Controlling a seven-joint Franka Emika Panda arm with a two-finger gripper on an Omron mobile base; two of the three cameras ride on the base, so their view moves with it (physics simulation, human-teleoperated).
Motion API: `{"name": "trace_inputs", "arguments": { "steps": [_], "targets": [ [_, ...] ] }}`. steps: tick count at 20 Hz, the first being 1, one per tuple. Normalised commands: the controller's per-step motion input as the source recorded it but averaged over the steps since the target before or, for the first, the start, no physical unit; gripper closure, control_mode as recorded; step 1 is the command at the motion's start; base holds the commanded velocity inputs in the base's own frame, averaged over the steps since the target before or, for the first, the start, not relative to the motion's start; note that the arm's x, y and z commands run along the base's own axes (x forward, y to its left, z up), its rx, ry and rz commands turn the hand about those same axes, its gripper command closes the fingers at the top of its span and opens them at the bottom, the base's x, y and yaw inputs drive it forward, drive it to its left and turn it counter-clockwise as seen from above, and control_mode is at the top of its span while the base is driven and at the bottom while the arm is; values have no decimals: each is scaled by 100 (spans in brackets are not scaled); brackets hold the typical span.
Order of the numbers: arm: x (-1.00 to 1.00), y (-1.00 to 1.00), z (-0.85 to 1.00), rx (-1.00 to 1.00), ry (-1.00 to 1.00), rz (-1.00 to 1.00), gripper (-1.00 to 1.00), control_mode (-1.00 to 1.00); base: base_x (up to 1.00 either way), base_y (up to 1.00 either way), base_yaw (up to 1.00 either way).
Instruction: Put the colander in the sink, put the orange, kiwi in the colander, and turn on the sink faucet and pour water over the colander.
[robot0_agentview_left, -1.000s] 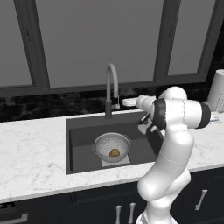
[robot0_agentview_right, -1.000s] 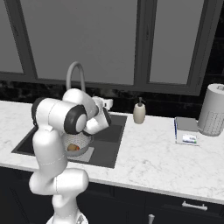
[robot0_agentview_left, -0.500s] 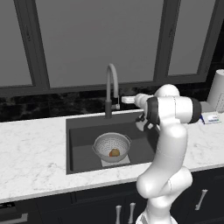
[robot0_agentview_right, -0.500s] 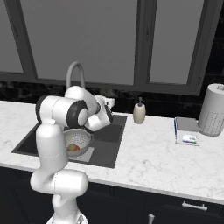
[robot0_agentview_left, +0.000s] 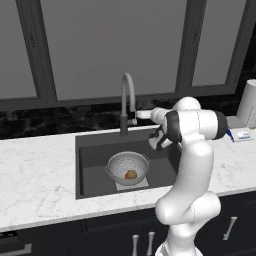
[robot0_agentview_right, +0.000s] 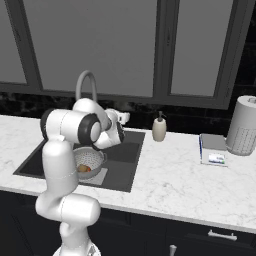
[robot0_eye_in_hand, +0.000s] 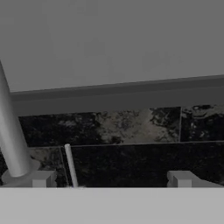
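since the colander (robot0_agentview_left: 128, 168) sits loaded in the sink (robot0_agentview_left: 92, 159), the claw (robot0_eye_in_hand: 111, 178) hangs released near the faucet (robot0_agentview_left: 127, 102) lever.

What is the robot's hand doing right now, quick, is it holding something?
Gripper: open and holding nothing, up beside the sink faucet.

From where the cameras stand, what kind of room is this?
Most likely a home kitchen, rendered in simulation. A dark sink sits in a white marble counter, with a gooseneck faucet behind it, a colander in the basin, and dark cabinet fronts below.
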Motion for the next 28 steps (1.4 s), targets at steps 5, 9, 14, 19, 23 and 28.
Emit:
{"name": "trace_inputs", "arguments": {
  "steps": [5,9,14,19,23,28],
  "targets": [
    [0,14,-14,0,0,1,-100,-100,0,0,0],
    [2,0,-2,0,0,2,-100,-100,0,0,0],
    [8,0,-1,0,0,0,-100,-100,0,0,0],
    [25,0,-8,0,0,0,-100,-100,0,0,0],
    [33,0,-11,0,0,0,-100,-100,0,0,0],
    [28,0,-20,0,0,2,-100,-100,0,0,0]
  ]
}}
